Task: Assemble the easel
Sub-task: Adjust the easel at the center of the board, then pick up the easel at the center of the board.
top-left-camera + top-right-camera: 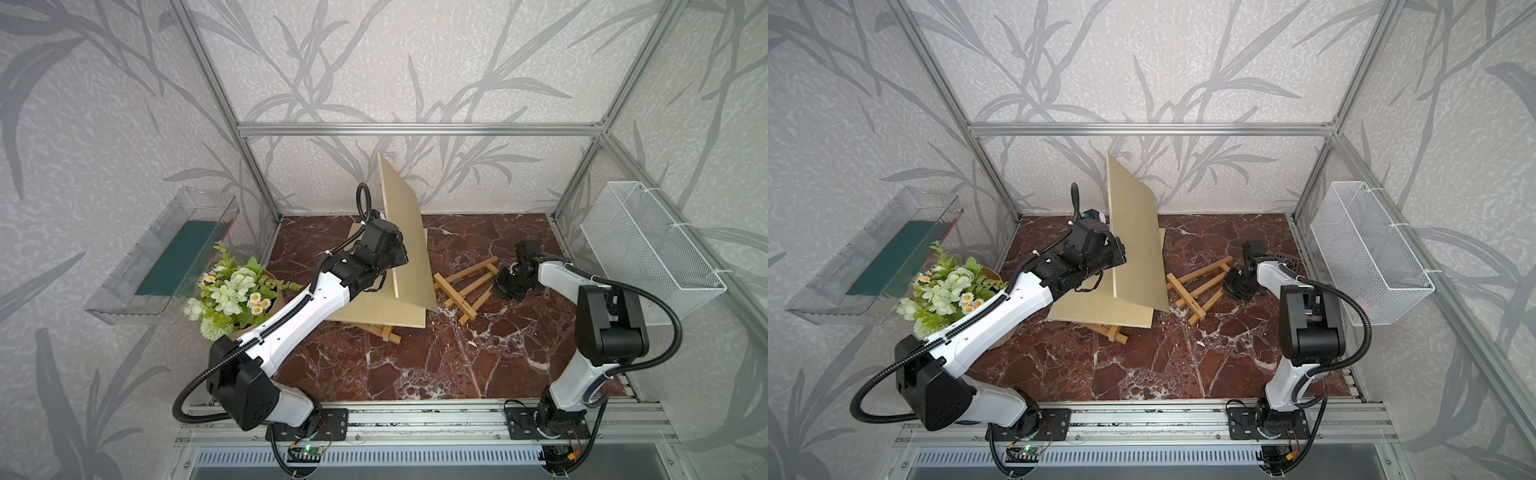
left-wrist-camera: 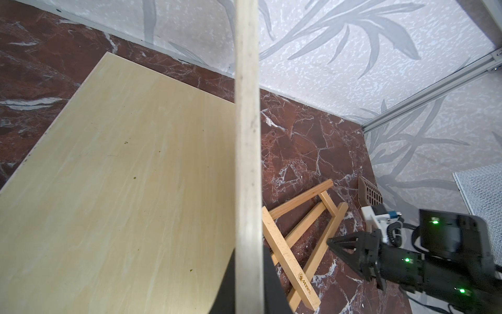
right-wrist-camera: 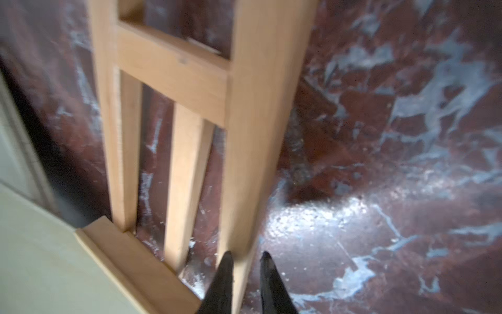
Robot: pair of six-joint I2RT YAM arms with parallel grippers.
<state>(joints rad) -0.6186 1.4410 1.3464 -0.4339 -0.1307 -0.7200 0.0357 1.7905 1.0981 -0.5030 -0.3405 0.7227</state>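
- Red marble table (image 1: 415, 365), leaf-patterned walls.
- Clear wall bin (image 1: 109, 306) holds a flat dark green slab (image 1: 178, 257); a white mesh basket (image 1: 648, 249) hangs opposite.
- Left tool (image 2: 248, 271) is clamped on the edge of an upright board (image 1: 405, 232).
- Right tool (image 3: 245, 255) is over a leg of the easel (image 1: 465, 268), lying flat on the table.

both top views were evenly lit and sharp; the right wrist view was blurred, glare whitening the tabletop (image 3: 312, 217).

Count: 2 boards (image 1: 405, 232), 2 easel frames (image 1: 465, 286), 1 flower bouquet (image 1: 232, 291), 1 clear bin (image 1: 137, 266), 1 wire basket (image 1: 648, 249), 2 arms (image 1: 299, 316)
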